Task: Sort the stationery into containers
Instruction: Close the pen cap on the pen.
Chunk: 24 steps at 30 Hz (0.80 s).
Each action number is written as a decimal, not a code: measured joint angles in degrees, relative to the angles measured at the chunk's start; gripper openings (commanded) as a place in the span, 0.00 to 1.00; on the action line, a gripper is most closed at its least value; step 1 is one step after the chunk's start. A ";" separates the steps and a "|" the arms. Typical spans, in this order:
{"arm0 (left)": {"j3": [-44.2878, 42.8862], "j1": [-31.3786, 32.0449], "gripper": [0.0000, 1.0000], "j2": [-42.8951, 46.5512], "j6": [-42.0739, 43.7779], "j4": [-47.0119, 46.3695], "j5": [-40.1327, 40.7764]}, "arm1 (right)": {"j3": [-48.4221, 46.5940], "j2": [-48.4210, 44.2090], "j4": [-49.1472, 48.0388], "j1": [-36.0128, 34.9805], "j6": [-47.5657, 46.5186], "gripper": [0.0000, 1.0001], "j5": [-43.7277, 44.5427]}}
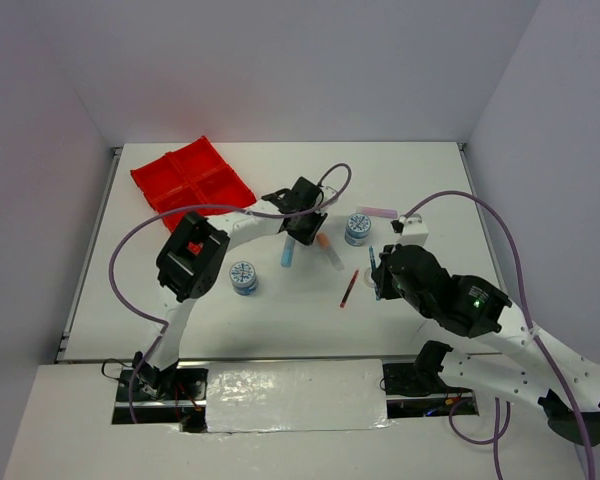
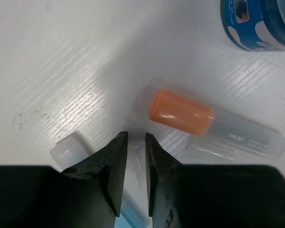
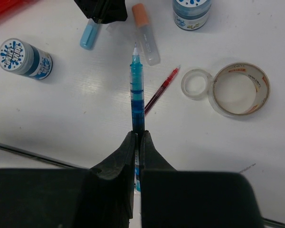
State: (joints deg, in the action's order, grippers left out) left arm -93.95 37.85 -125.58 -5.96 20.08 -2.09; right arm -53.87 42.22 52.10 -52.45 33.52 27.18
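My left gripper (image 1: 302, 228) (image 2: 136, 135) is low over the table, its jaws a narrow gap apart and not yet closed on the clear end of the light-blue stick (image 1: 288, 254) (image 2: 129, 216). The orange-tipped stick (image 1: 329, 250) (image 2: 180, 112) lies just right of it. My right gripper (image 1: 377, 272) (image 3: 138, 134) is shut on the blue pen (image 3: 137, 90), held above the table. The red pen (image 1: 349, 288) (image 3: 161, 89) lies beneath it. The red four-compartment tray (image 1: 190, 180) sits far left. Two blue-white tubs (image 1: 243, 277) (image 1: 357, 228) stand on the table.
A pink stick (image 1: 377, 212) lies at the far right. A clear tape ring (image 3: 240, 89) with a smaller ring (image 3: 195, 84) beside it lies right of the red pen. White walls enclose the table on three sides.
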 measured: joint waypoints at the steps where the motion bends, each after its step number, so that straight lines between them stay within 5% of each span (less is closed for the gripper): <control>1: 0.09 0.17 0.34 0.07 -0.24 -0.04 0.50 | 0.02 -0.13 0.00 0.00 0.00 0.00 0.02; 12: 2.60 1.79 0.46 1.51 -4.24 -1.73 7.21 | 0.96 -0.66 0.00 -0.02 0.00 0.00 -0.04; 24: 3.78 2.19 0.43 2.36 -6.62 -1.01 8.72 | 0.98 -1.88 0.00 0.00 0.02 0.00 -0.04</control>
State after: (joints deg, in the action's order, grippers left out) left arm -90.17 40.03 -123.22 -12.58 19.07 6.63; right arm -52.88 40.34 52.10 -52.45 33.54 27.14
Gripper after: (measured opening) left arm 0.436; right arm 0.031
